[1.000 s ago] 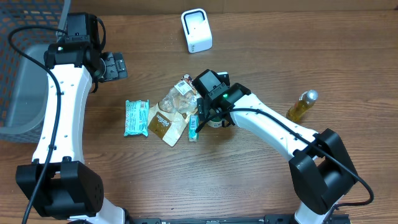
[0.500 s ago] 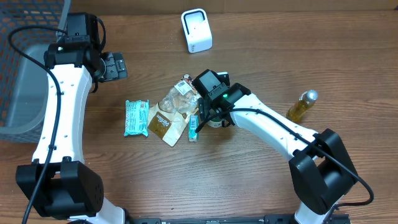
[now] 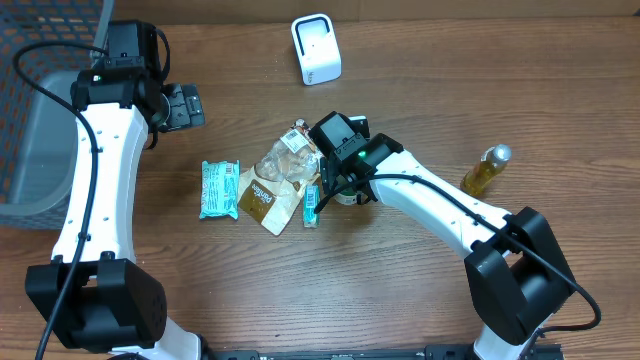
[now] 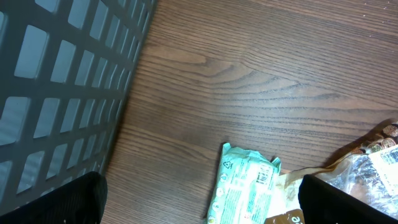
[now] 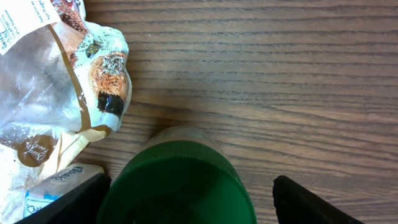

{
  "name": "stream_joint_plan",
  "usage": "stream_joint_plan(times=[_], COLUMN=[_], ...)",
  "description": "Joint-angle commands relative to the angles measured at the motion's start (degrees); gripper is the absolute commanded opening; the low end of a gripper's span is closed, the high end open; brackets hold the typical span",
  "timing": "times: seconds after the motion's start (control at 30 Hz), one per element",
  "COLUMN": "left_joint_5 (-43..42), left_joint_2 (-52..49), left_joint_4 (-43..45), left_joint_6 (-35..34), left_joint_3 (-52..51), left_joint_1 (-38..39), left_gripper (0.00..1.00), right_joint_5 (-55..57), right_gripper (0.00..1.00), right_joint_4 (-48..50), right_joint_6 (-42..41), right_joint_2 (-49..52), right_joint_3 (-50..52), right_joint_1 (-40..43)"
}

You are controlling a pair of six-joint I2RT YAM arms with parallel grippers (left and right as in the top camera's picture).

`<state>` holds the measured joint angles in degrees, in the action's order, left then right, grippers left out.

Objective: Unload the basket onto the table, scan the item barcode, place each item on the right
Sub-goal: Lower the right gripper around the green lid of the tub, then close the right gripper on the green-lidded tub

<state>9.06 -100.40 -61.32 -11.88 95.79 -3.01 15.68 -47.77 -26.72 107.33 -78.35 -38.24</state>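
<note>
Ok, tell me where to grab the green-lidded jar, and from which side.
Grip the round green lid across its sides, coming straight down from above. The jar stands upright with its lid facing the right wrist camera, and the right pincer straddles it, fingers apart. The snack bag lies close on one side, so a top approach probably avoids it.

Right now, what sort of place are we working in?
Probably a mock checkout bench: a white scanner on the wooden table, piled snack packets, and a grey mesh basket.
</note>
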Motion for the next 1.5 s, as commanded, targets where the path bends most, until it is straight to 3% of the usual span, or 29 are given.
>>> stream_joint_plan(times=[0.0,0.3,0.9,1.03,1.13,1.23,1.47], left_joint_5=[0.35,0.35,0.35,0.35,0.35,0.35,0.35], left_joint_2=[0.42,0.42,0.42,0.42,0.42,0.42,0.42], left_joint_4=[0.04,0.04,0.04,0.07,0.04,0.04,0.04], left_joint_6=[0.09,0.09,0.09,0.09,0.09,0.09,0.09], left_joint_3=[1.01,1.01,1.01,1.01,1.01,1.01,1.01], left_joint_1=[0.02,0.02,0.02,0.02,0.02,0.02,0.02], left_gripper=[1.00,1.00,1.00,1.00,1.00,1.00,1.00], right_joint_5=[2.01,3.34,-3.63,0.46,0.96,0.72,0.72], right_gripper=[0.79,0.74,0.76,0.94,0.99,0.98,0.83], right_joint_4=[-0.37,-2.23,-8.09,-6.01,-4.57,-4.42,-4.87], right_joint_6=[0.11,0.07,-2.01,-1.99,-1.99,-2.01,-1.99], right_joint_2=[0.17,0.17,0.17,0.17,0.17,0.17,0.17], right_joint_3=[0.50,0.50,0.50,0.50,0.50,0.50,0.50], right_joint_1=[0.11,1.46,7.85,8.04,8.11,8.11,8.11])
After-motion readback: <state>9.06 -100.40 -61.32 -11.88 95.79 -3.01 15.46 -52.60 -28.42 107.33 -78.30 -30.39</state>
